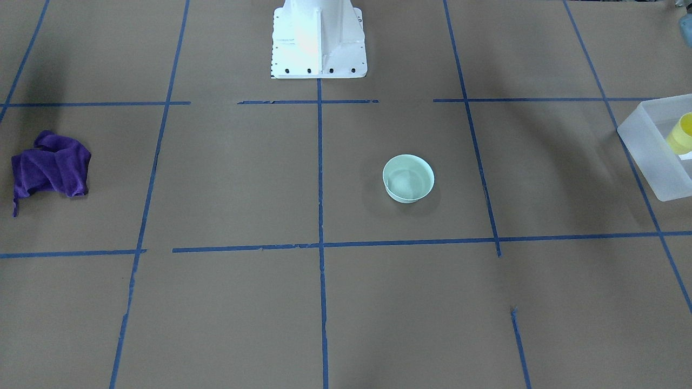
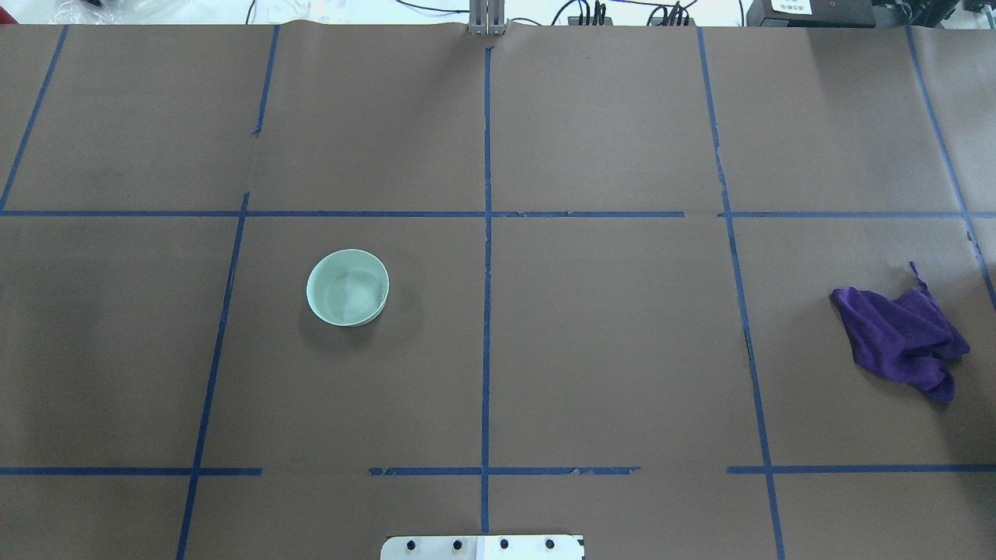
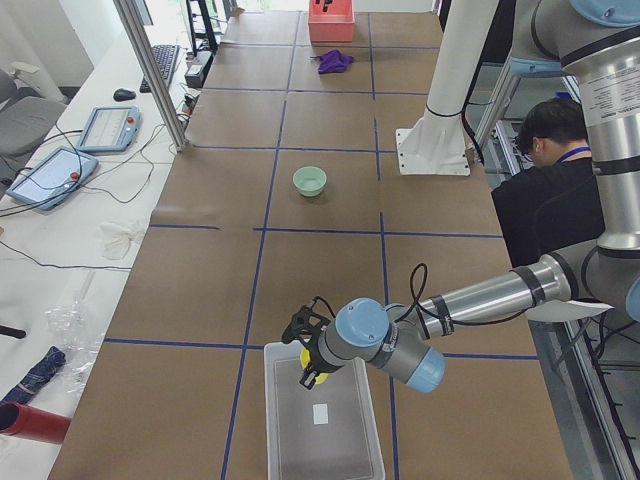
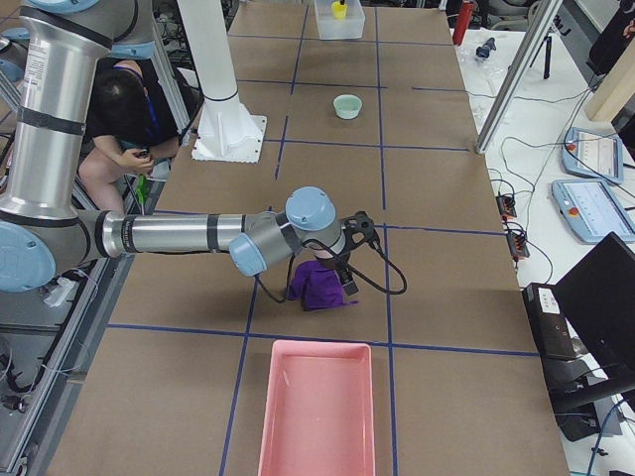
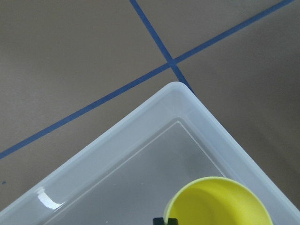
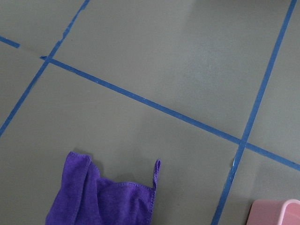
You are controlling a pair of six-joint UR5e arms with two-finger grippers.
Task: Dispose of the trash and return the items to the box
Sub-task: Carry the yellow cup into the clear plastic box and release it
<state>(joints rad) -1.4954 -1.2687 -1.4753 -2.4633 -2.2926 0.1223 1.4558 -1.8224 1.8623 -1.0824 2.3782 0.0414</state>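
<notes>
Left arm: reaches out over the corner of the box (image 3: 325, 430), which puts the yellow cup (image 5: 219, 202) above the bin's inside and not over the bare surface (image 2: 622, 350). This looks like the moment of returning the cup.
Left fingers (image 5: 160, 221): only a dark tip shows, right at the cup's rim. They still clamp the cup.
Location of the cup: inside the outline of the box, near one corner and close to the wall. The side view suggests it hangs at the fingers above the floor of the bin, but contact with the floor cannot be judged.
Appearance of the cup: small, bright yellow, smooth plastic with a round open mouth turned toward the wrist camera. It appears tilted in the front-facing view and is far smaller than the box.
Appearance of the box: frosted, translucent, with low straight walls, rounded corners and a small white patch on its floor.
Right arm: held high over the purple cloth (image 4: 317, 288), probably positioned to pick it up next.
Right fingers (image 4: 345, 276): well above the crumpled cloth. They are wide open, and the wrist view shows none of them.
Pink tray (image 4: 317, 407): lies near the cloth, apart from it.
Green bowl (image 2: 347, 286): upright near mid-surface, well apart from both arms.
</notes>
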